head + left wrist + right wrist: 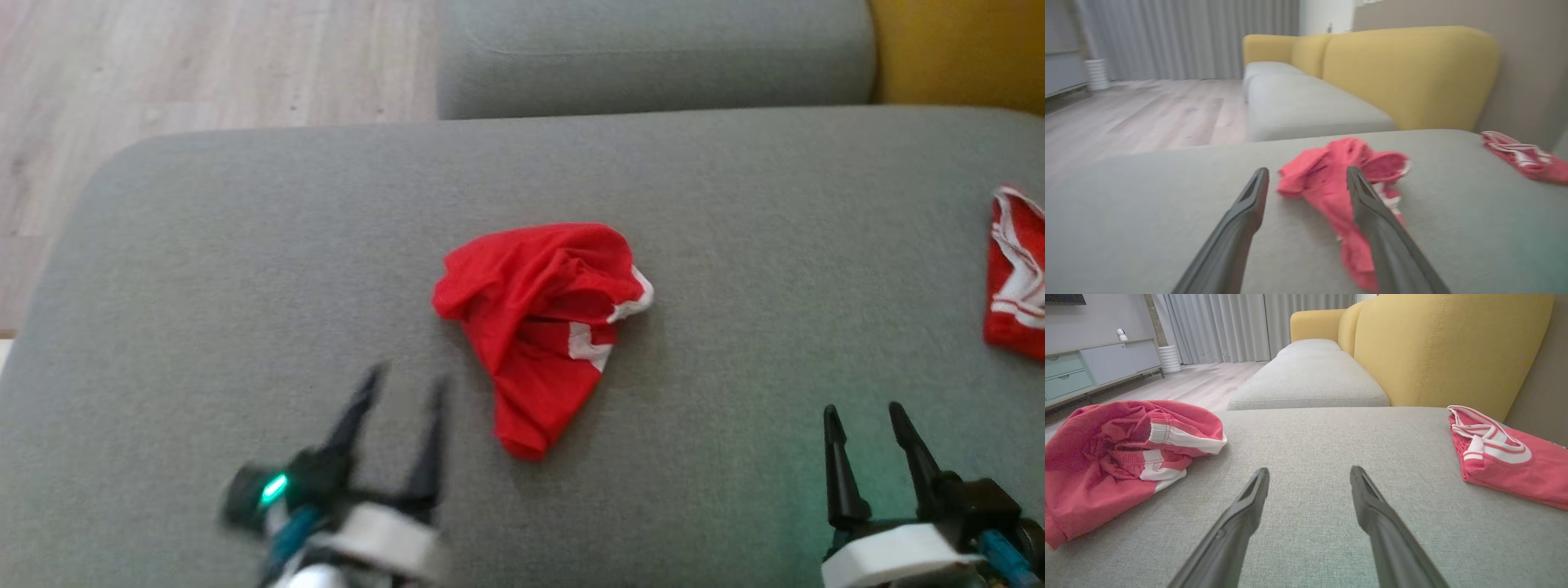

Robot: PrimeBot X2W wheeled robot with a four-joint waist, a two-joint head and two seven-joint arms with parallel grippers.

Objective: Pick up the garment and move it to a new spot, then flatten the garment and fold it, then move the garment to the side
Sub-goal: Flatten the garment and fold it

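Grey sofa seat [245, 245], yellow backrest [955, 49], pale wood floor [204, 57] beyond.
We are holding our left hand [408, 378] and right hand [863, 408] wide open and empty over the seat, near the crumpled garment [539, 302].

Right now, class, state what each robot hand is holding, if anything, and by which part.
Nothing is held. The left hand and right hand are both open over the grey cushion, clear of the crumpled red garment.
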